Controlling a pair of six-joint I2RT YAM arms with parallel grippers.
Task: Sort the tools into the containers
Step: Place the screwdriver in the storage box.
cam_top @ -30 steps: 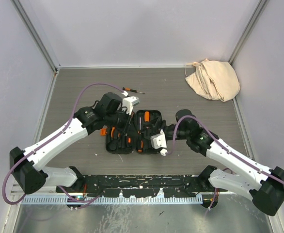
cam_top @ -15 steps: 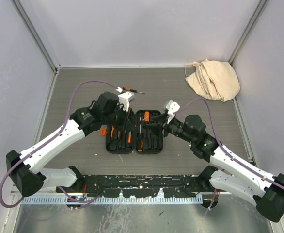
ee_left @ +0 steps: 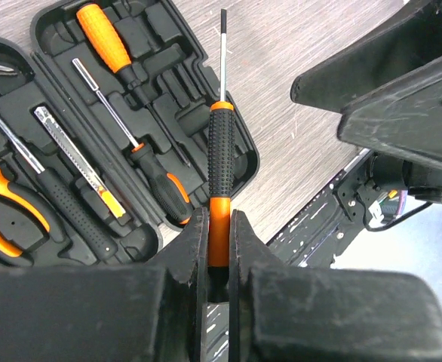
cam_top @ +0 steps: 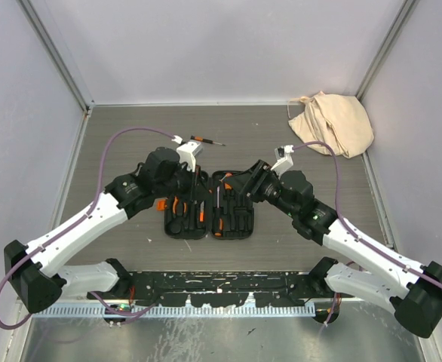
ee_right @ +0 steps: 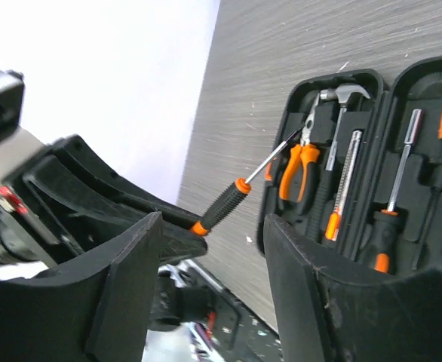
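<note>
Our left hand is clamped tight on the orange end of a black-and-orange screwdriver. Its thin shaft points straight away from the fingers and, in the left wrist view, crosses the rim of the black tool case. Our right hand has its jaws well apart with nothing between them, and it hangs near the far right corner of the case. The case lies open and flat on the table, between our two arms. In its moulded slots we see pliers, a hammer, a slim knife and an orange-handled driver. A loose screwdriver lies on the table just beyond the case. A beige cloth bag sits in the far right corner, well apart from the case.
</note>
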